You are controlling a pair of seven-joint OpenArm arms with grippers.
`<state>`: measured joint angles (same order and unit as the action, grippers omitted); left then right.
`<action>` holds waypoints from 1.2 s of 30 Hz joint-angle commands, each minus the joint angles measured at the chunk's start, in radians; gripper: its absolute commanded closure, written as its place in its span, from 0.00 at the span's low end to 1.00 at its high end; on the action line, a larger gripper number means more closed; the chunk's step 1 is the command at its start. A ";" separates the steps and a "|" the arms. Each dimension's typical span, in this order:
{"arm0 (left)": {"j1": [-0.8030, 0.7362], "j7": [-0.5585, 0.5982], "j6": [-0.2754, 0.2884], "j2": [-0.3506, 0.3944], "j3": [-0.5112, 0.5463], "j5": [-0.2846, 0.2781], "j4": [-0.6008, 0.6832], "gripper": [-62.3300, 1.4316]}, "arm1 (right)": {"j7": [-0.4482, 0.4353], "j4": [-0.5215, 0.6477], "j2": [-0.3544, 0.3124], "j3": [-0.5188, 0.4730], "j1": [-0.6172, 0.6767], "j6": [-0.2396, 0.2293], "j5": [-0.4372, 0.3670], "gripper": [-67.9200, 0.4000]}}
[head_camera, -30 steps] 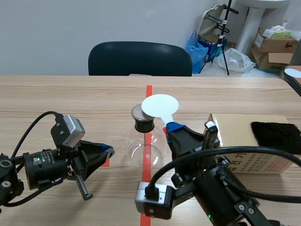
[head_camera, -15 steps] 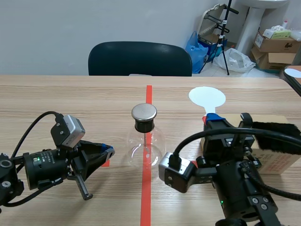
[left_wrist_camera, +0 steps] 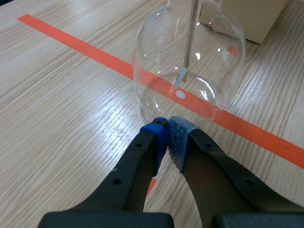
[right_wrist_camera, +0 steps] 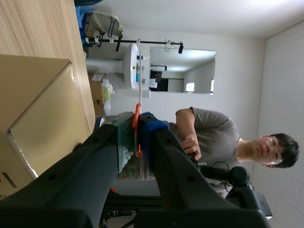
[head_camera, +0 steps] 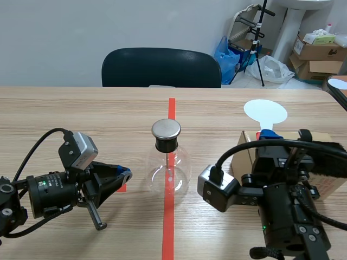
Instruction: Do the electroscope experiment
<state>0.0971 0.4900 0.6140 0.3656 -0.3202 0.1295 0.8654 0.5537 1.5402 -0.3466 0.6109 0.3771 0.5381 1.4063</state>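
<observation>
Pinching the stem of a white disc paddle, the right hand at the frame's right holds it upright by the cardboard box. It is well apart from the electroscope flask at centre on the worktop, probably so no charge reaches its metal cap yet. The left hand, lower left, is closed on nothing, its tips just beside the glass, likely parked out of the way.

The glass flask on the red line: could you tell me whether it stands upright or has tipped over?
Upright: the flask rests on its round base, with its metal cap directly above.
</observation>
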 commanded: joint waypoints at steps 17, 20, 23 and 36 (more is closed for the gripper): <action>0.005 0.018 0.002 -0.005 0.006 -0.014 0.017 0.93 | -0.125 0.005 -0.011 -0.004 -0.014 0.014 0.006 0.98; 0.005 0.018 0.002 -0.005 0.006 -0.014 0.017 0.93 | -0.195 0.005 -0.011 -0.004 -0.014 0.014 0.006 0.98; 0.005 0.018 0.002 -0.005 0.006 -0.014 0.017 0.93 | -0.274 0.005 -0.011 -0.004 -0.014 0.014 0.006 0.98; 0.005 0.018 0.002 -0.005 0.006 -0.014 0.017 0.93 | -0.589 0.005 -0.011 -0.004 -0.014 0.014 0.005 0.98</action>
<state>0.0971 0.4896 0.6140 0.3656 -0.3202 0.1295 0.8654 -0.0311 1.5402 -0.3466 0.6109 0.3771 0.5381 1.4071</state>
